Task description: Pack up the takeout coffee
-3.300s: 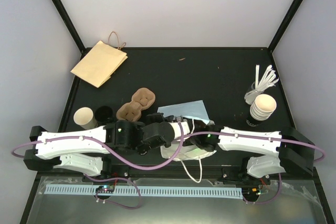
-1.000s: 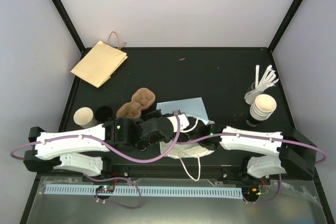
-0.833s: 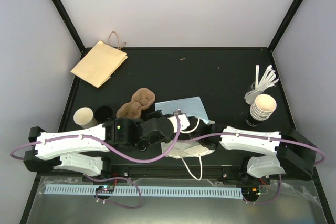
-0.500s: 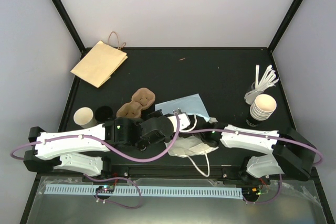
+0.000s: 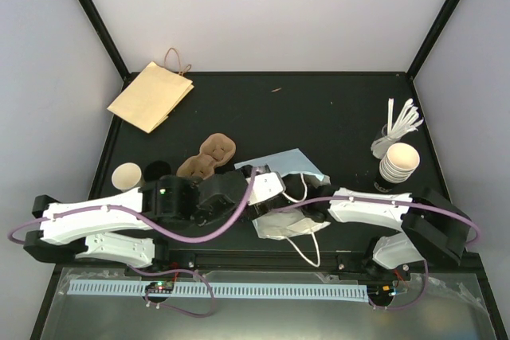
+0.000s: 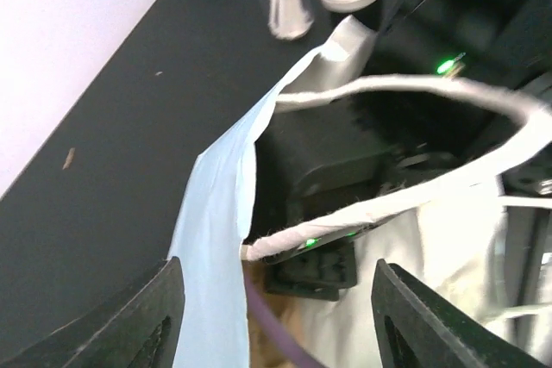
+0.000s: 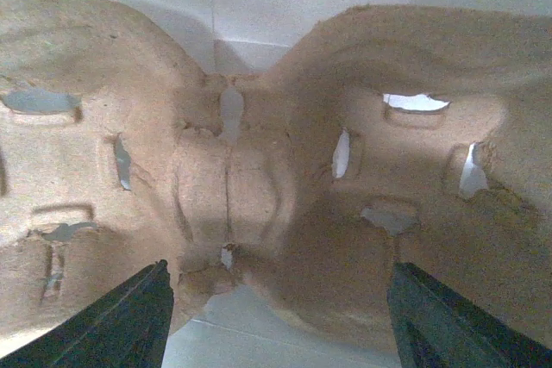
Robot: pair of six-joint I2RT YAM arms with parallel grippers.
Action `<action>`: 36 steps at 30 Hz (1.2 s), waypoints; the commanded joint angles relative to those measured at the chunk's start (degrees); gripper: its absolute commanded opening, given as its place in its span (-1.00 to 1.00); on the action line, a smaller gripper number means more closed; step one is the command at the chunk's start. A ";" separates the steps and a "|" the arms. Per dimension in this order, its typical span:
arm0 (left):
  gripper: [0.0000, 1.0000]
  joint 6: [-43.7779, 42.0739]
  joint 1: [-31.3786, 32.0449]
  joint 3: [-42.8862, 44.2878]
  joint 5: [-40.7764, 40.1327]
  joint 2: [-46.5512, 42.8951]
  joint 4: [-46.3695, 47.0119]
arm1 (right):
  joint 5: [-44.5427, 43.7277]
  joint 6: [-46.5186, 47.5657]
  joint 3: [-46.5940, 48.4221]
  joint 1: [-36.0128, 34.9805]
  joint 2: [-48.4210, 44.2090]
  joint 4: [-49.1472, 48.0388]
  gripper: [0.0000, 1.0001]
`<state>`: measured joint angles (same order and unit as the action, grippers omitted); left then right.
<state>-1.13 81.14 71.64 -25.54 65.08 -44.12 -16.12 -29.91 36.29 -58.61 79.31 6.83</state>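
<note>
Evidently takeout coffee hidden; left gripper (image 6: 278, 303), right gripper (image 7: 280, 308) jaws parted, empty.

Rough pulp tray (image 7: 259, 170) (fibrous, moulded), matt black table (image 5: 319, 109)

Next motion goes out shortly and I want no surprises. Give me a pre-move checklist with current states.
1. Left end effector open: ok.
2. Right end effector open: ok.
3. Carrier squarely ahead of the right end effector: ok.
4. Handle clear of the left end effector: not ok, it loops just ahead.
5. Bag mouth open: cannot tell.
6. Coffee located: cannot tell; a black round beside the open cup may be its lid.
</note>
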 commanded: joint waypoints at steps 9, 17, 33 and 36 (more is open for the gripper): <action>0.48 18.55 -18.78 3.75 25.21 -13.07 -0.76 | 1.30 -0.61 -0.43 0.82 0.20 -6.29 0.38; 0.40 18.01 -46.16 3.05 41.13 -2.40 1.83 | 0.16 -1.86 -2.06 -0.40 1.08 -10.09 0.31; 0.36 14.00 -54.43 13.32 51.72 34.88 2.98 | -6.35 -5.64 -2.73 -7.55 3.14 -11.82 0.27; 0.36 14.00 -54.45 13.48 51.89 37.01 3.31 | -7.40 -5.77 -2.68 -8.32 4.31 -12.65 0.27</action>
<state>13.72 27.07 82.70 23.33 101.21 -41.01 -20.43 -33.67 34.02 -65.67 82.02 -2.35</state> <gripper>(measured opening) 0.680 0.634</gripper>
